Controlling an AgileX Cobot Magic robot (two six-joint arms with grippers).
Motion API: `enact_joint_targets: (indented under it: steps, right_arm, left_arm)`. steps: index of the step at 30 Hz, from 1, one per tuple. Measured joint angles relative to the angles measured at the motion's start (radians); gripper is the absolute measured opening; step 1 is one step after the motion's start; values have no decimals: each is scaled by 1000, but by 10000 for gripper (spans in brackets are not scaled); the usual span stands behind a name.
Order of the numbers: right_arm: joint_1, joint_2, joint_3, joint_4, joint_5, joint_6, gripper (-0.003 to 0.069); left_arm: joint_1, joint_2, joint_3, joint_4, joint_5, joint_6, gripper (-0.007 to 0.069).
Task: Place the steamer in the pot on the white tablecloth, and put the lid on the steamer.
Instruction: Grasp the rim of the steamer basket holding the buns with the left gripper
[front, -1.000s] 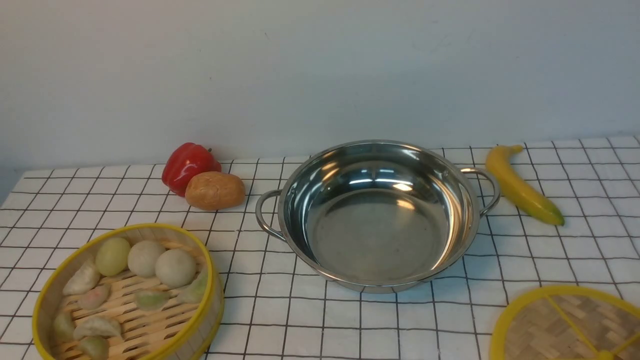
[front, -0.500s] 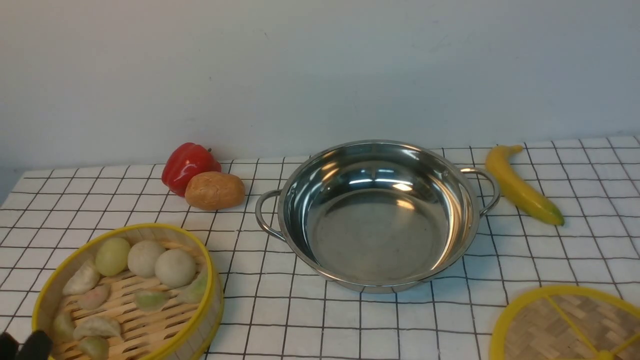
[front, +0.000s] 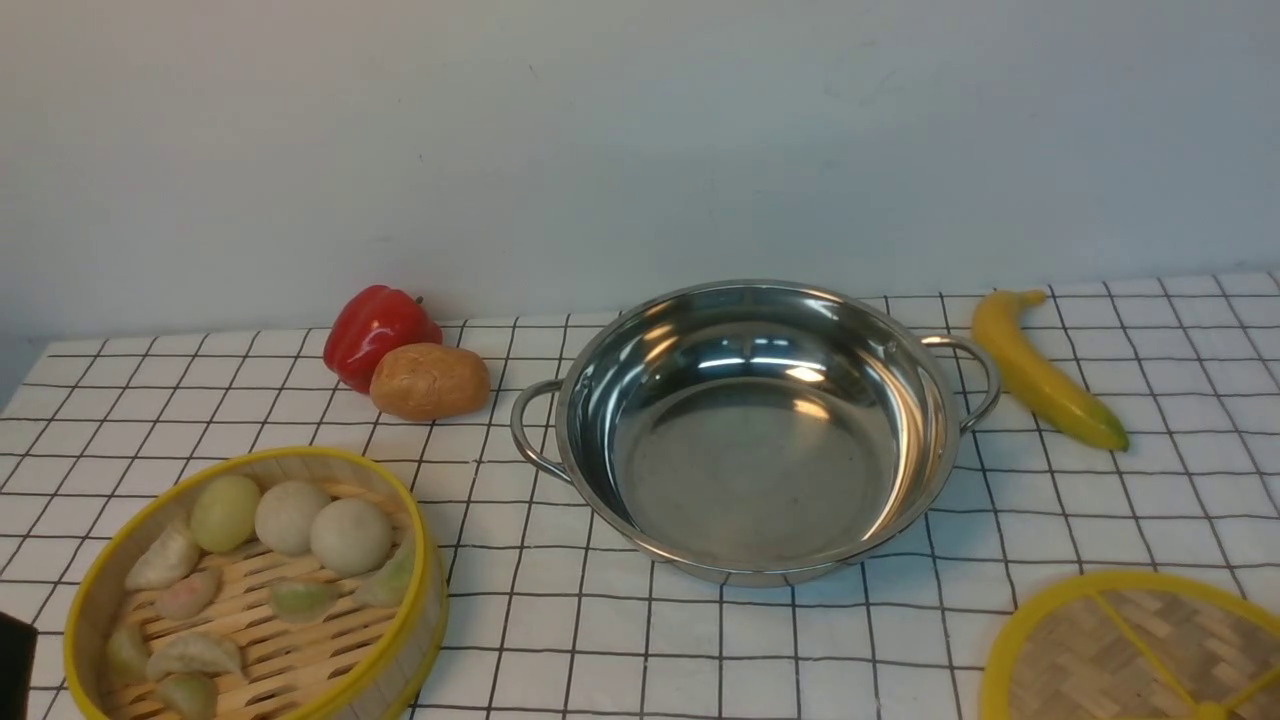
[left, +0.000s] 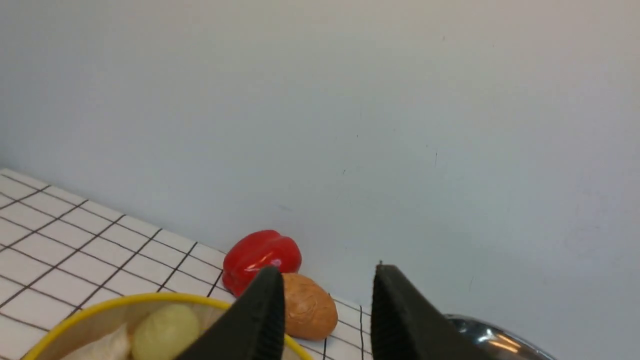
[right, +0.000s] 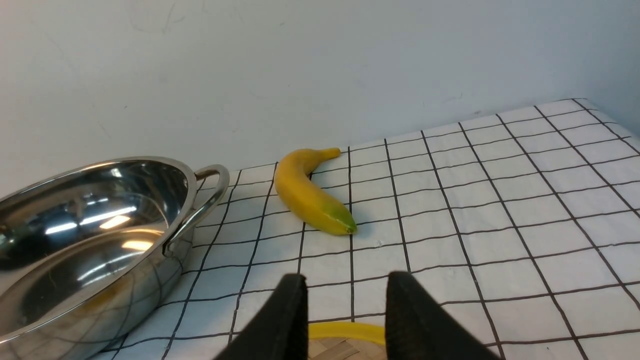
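From the front, a tabletop covered by the white tablecloth (front: 560, 620), gridded with thin black lines, runs back to a plain pale wall (front: 640, 140). The pot (front: 755, 480) sits empty on the cloth a little right of centre, its two loop handles pointing left and right. The steamer (front: 395, 655) rests on the cloth at the near left, well apart from the pot, with round buns (front: 350, 535) and pale dumplings on its slatted floor. The lid (front: 1130, 650) lies flat at the near right corner, partly cut off by the frame edge. A red pepper (front: 375, 330) and a brown potato (front: 430, 380) touch each other behind the steamer, left of the pot, and a banana (front: 1040, 375) lies just beside the pot's right handle. In the left wrist view, the left end effector (left: 327, 272) hangs above the steamer's near rim with its two black fingers apart and nothing between them; the pepper, the potato and a sliver of the pot show beyond, under the bare wall. In the right wrist view, the right end effector (right: 347, 277) hovers over the lid's yellow rim, its fingers likewise apart and empty, with the banana and the pot ahead on the cloth.
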Motion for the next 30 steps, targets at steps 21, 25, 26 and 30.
enact_joint_targets:
  steps: [21,25,26,30]
  right_arm:
    - [0,0,0,0,0,0,240]
    - [0,0,0,0,0,0,240]
    - [0,0,0,0,0,0,240]
    - [0,0,0,0,0,1,240]
  left_arm:
    - [0,75,-388,96,395,55,243]
    - [0,215,-553,117,698,140,243]
    - [0,235,-570,117,754,152,243]
    - [0,502,-720,121,1120,461,243]
